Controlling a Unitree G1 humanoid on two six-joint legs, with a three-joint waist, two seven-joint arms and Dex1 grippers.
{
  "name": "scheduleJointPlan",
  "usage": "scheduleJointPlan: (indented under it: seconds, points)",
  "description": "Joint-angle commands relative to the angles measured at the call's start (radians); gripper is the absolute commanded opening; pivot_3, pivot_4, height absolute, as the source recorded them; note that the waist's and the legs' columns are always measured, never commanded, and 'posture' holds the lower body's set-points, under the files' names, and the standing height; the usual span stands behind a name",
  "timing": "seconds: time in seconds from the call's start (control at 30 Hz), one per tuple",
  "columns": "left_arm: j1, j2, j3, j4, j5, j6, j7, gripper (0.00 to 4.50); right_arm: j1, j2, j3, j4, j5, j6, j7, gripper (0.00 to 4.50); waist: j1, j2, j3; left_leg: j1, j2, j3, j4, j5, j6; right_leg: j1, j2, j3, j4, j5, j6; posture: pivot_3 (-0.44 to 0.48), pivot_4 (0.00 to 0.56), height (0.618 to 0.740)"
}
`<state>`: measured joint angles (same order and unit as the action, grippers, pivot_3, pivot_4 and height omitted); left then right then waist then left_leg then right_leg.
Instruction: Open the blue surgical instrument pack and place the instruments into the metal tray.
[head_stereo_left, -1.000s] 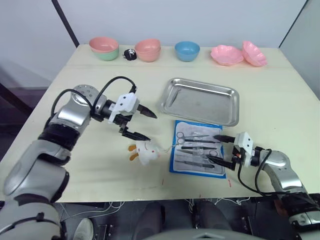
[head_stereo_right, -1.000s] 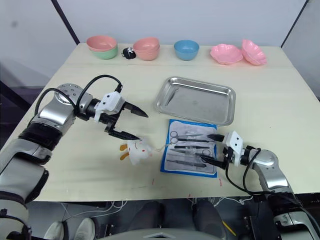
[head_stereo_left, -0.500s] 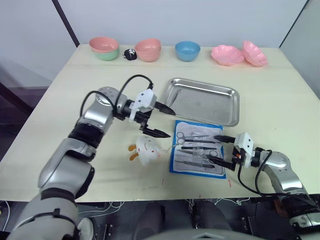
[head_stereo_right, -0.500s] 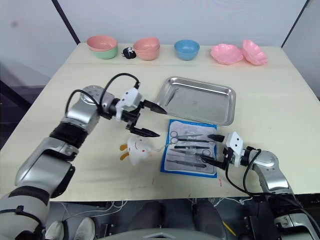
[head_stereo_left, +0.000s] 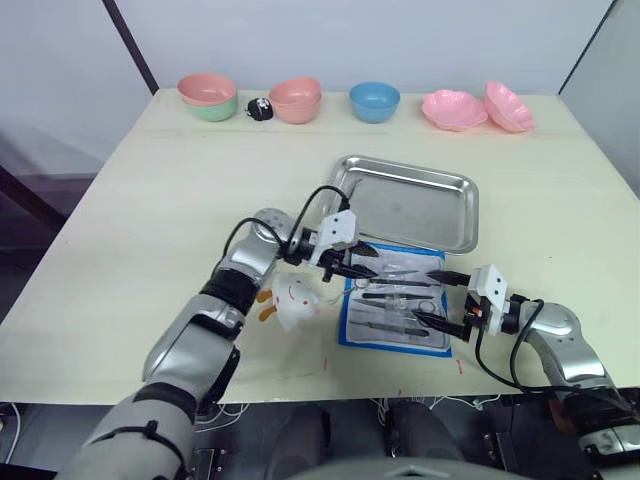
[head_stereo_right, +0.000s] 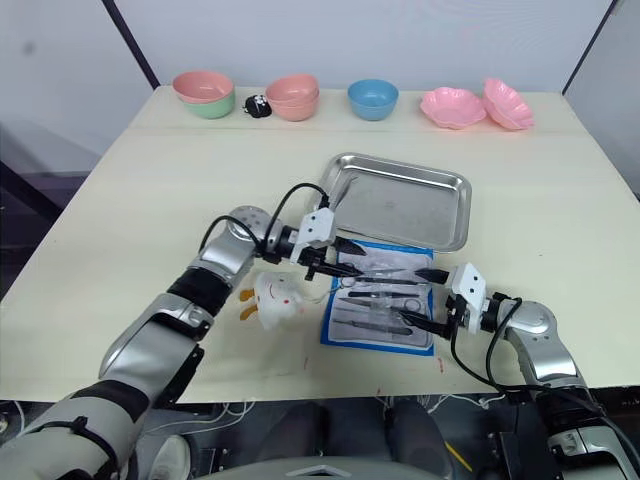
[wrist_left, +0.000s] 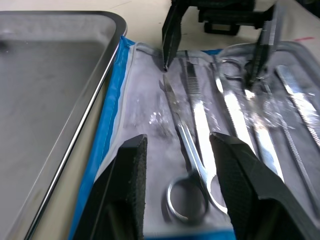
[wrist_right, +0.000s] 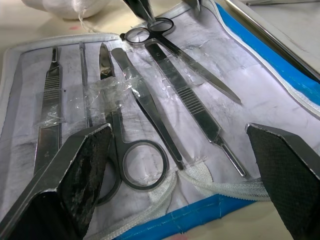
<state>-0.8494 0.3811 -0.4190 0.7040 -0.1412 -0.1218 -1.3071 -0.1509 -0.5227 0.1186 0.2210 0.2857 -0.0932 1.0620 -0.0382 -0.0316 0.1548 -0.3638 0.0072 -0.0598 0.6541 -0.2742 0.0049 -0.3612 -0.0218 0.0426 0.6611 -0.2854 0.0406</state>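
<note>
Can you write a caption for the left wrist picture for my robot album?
Left gripper, fingers open, straddles scissors in the opened blue surgical instrument pack beside the metal tray.

light: bright, even, soft shadows | glare: metal tray (head_stereo_left: 407, 202) | wrist views: near edges perhaps blurred

The tray (wrist_left: 60, 100) runs off the left wrist view's edge. The small black thing (head_stereo_left: 260, 108) between the bowls (head_stereo_left: 296, 98) is too small to identify.

A pale wooden table (head_stereo_left: 180, 180) stands before a plain white wall (head_stereo_left: 350, 35) crossed by dark diagonal strips.
</note>
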Motion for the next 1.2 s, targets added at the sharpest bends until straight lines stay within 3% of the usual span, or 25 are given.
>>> scheduleJointPlan:
  seconds: [0.03,0.17,0.7,0.77,1.2]
  points:
    - [0.005,-0.023,0.035,0.027,0.029,-0.035,0.025,2.05,0.054,-0.006,0.071,0.113,-0.105,0.066,-0.026,4.5,0.0,0.0,0.0,0.0,0.0,0.0,0.0,0.0,0.0,0.0,0.0,0.0,0.0,0.0,0.0,0.0,0.15,0.74]
    - [-0.007,-0.039,0.038,0.063,0.088,-0.066,0.073,2.05,0.051,-0.006,0.068,0.119,-0.106,0.064,-0.028,4.5,0.0,0.0,0.0,0.0,0.0,0.0,0.0,0.0,0.0,0.0,0.0,0.0,0.0,0.0,0.0,0.0,0.15,0.74]
    - [-0.008,-0.03,0.028,0.09,0.16,-0.051,-0.007,2.05,0.036,-0.003,0.073,0.129,-0.11,0.06,-0.034,4.5,0.0,0.0,-0.001,0.002,0.0,0.0,0.0,0.0,0.0,0.0,0.0,0.0,0.0,0.0,0.0,0.0,0.15,0.74]
    - [-0.008,-0.034,0.022,0.093,0.17,-0.048,-0.01,1.51,0.036,0.0,0.075,0.128,-0.11,0.06,-0.036,4.5,-0.001,0.0,-0.001,0.002,0.0,0.0,0.0,0.0,0.0,0.001,0.0,0.0,0.0,0.0,0.0,0.0,0.15,0.74]
    - [-0.033,-0.074,0.027,0.101,0.198,0.005,0.004,1.51,0.037,0.0,0.07,0.129,-0.105,0.061,-0.036,4.5,-0.001,0.0,-0.002,0.002,0.0,0.0,0.0,0.0,0.0,0.001,0.001,0.0,0.0,0.0,0.0,0.0,0.15,0.74]
